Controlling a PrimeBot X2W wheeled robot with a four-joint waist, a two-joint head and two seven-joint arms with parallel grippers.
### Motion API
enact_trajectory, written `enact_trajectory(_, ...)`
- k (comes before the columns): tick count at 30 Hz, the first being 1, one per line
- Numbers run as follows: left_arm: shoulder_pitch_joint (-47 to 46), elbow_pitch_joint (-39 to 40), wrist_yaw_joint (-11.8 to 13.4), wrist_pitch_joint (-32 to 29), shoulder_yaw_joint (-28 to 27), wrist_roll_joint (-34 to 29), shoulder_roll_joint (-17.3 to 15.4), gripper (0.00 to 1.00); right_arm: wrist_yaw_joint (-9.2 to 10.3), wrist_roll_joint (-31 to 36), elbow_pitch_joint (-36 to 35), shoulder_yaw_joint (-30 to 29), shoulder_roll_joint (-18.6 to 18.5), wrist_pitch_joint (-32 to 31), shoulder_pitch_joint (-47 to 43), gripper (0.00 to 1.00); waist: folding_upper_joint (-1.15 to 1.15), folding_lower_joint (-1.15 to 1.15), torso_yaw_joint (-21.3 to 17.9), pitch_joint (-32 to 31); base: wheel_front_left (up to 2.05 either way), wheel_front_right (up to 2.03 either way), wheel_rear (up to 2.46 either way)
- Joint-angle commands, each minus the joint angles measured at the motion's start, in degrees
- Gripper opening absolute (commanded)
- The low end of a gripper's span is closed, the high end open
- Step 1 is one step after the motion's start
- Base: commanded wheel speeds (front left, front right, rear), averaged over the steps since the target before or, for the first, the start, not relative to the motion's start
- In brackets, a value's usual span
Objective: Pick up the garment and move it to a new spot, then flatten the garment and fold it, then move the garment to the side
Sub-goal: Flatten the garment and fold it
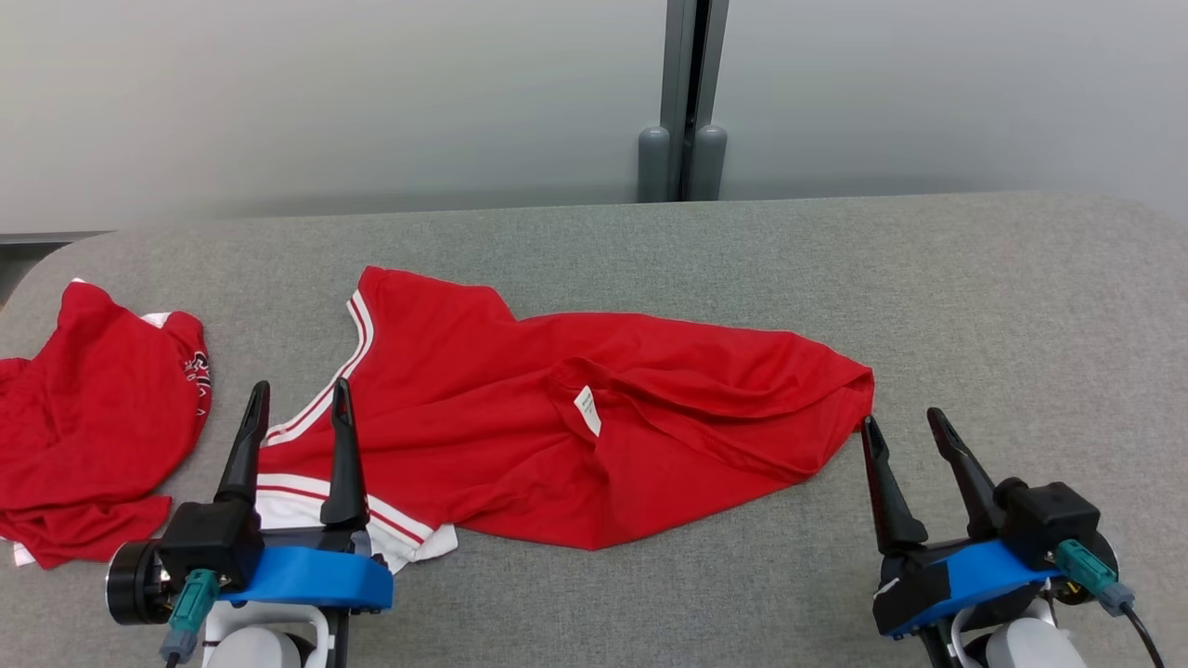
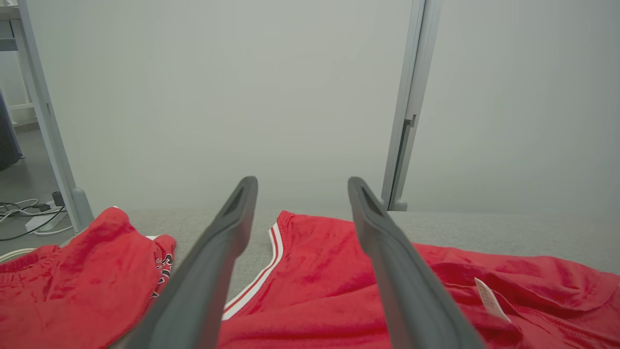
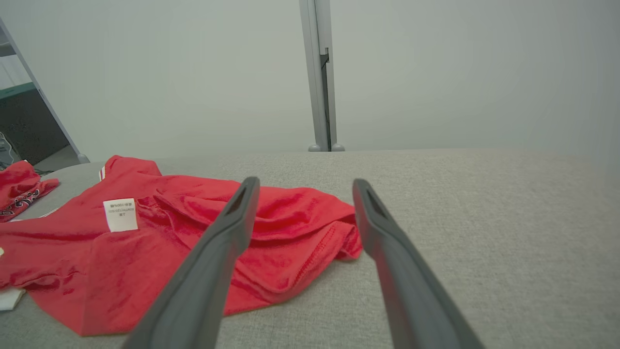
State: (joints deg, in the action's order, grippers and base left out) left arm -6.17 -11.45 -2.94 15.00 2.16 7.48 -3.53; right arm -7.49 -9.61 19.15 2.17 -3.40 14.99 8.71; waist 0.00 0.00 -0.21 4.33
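Red jersey (image 1: 557,417) lies rumpled on the grey table (image 1: 974,306); a second red garment (image 1: 93,417) sits left. Left claw (image 1: 301,384) and right claw (image 1: 901,417) both released, empty.

1. Head view: high above the near edge of the surface (image 1: 974,306), facing down toward its far edge.
2. Wrist views: low, close over the near edge, facing the far edge.
3. All three share the larger red garment (image 1: 650,371).

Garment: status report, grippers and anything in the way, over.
Left gripper open, empty. Right gripper open, empty. Garment crumpled on table, unfolded. Second red garment far left, apart, not blocking.
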Motion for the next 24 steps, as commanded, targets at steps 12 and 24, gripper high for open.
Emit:
enact_trajectory(12,-1.5,0.1,-1.0,0.3,-1.3,-1.5,0.5,1.0,-0.01,0.2,5.4,13.3,-3.0,-0.3,11.8,1.0,0.0,0.0,3.1,2.1,0.0,0.0,0.0)
enact_trajectory(24,-3.6,-0.7,-0.7,0.3,-0.3,0.1,0.7,1.0,-0.01,-4.5,22.2,30.7,-4.3,-2.5,27.6,1.0,0.0,0.0,9.6,5.4,0.0,0.0,0.0)
